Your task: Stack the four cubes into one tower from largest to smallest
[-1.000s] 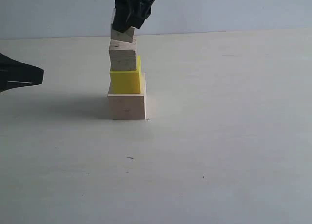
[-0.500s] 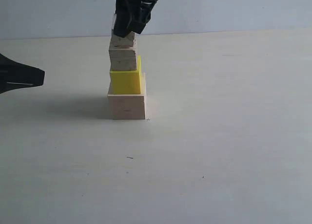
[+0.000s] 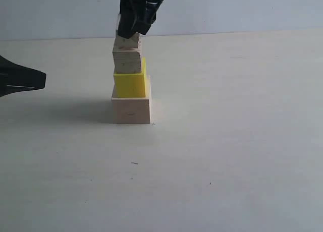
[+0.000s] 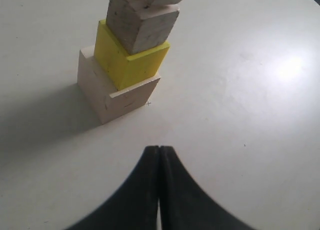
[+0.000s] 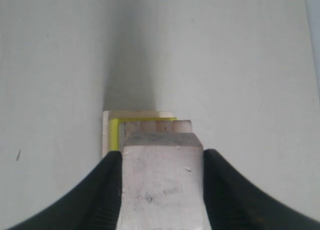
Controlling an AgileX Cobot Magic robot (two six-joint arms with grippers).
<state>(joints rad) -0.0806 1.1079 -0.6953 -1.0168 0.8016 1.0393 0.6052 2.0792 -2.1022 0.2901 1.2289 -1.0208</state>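
The exterior camera sits well above the bench, tilted down, facing the tower side-on from fairly near. The left wrist camera looks obliquely down past the left fingers, standing off from the tower. The right wrist camera looks steeply down between the right fingers, close above the top cube. All three views share the tower.

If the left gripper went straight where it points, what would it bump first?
Probably the tower, about at the yellow cube, which is level with the left gripper. Depth is unclear; it might slip past.
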